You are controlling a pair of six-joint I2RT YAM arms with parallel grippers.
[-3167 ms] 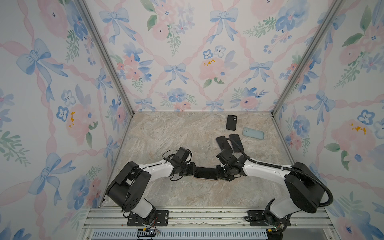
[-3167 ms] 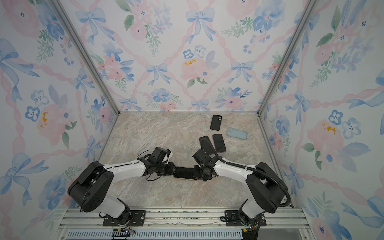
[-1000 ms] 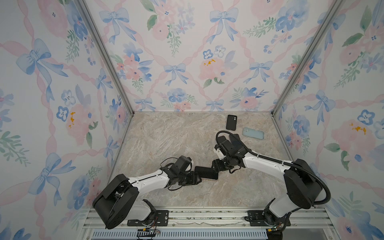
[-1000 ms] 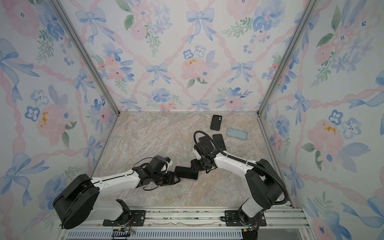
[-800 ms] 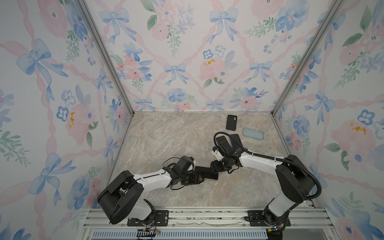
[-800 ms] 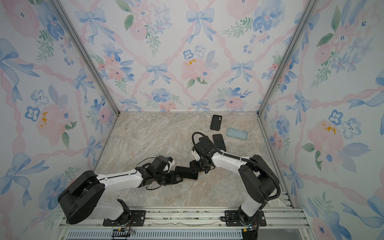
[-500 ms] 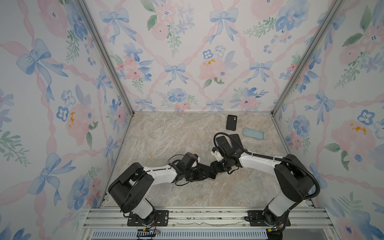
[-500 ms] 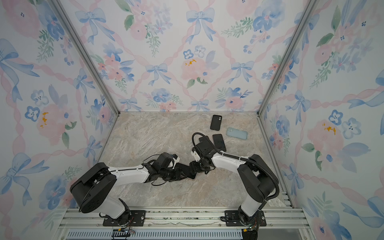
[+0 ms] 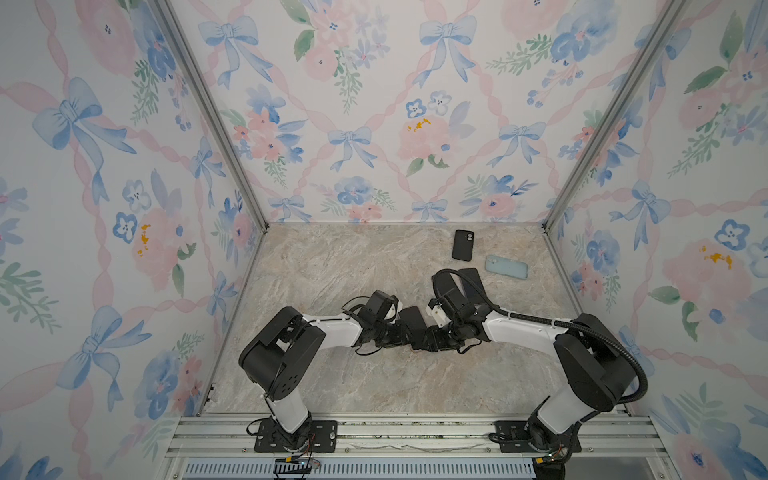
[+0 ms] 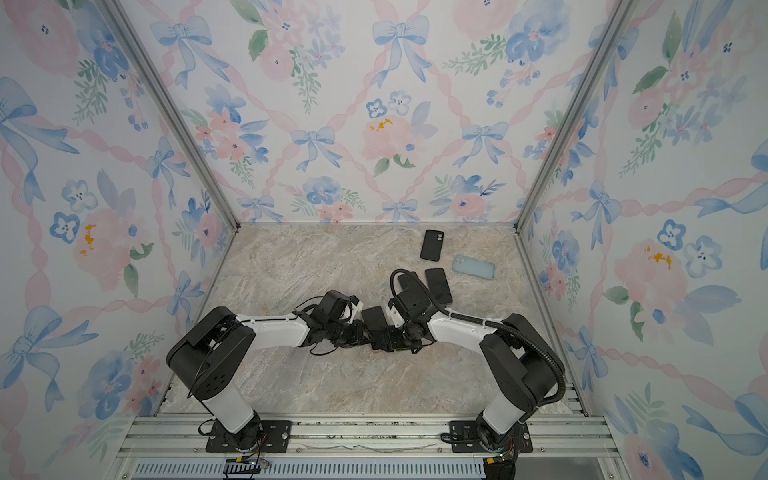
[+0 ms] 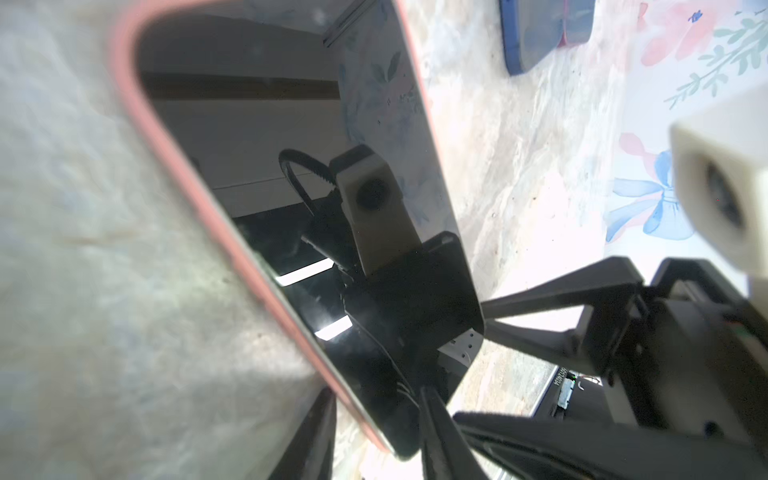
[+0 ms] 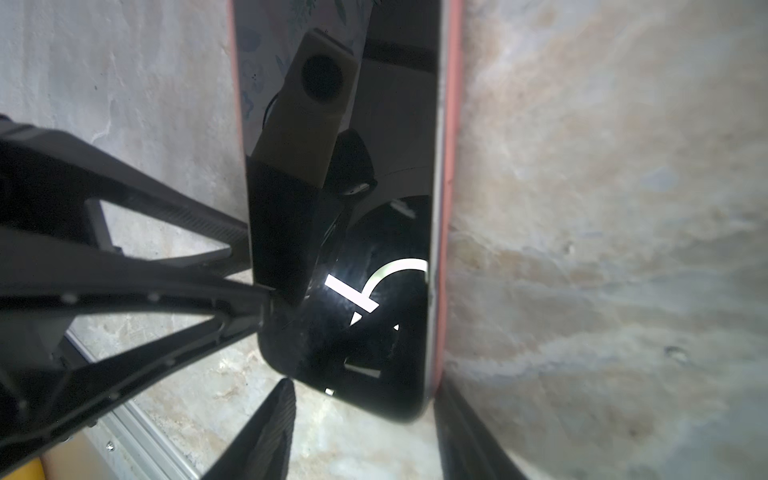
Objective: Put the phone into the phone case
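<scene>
Left wrist | phone (image 11: 291, 166) glossy black (pink case (image 11: 122, 62)) | left tool (image 11: 376, 395), right tool (image 12: 363, 388): grip unclear

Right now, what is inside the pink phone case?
A black phone, glossy screen up, lies in the pink phone case. The phone covers the case's floor, so whether it sits fully down cannot be seen.

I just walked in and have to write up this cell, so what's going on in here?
Both arms meet in the middle at a black phone, screen up, with a pink case around it. The left gripper and right gripper each straddle the phone's near end; whether either is clamping, or the phone is fully seated, I cannot tell. A black case and a light blue case lie untouched at the back.
</scene>
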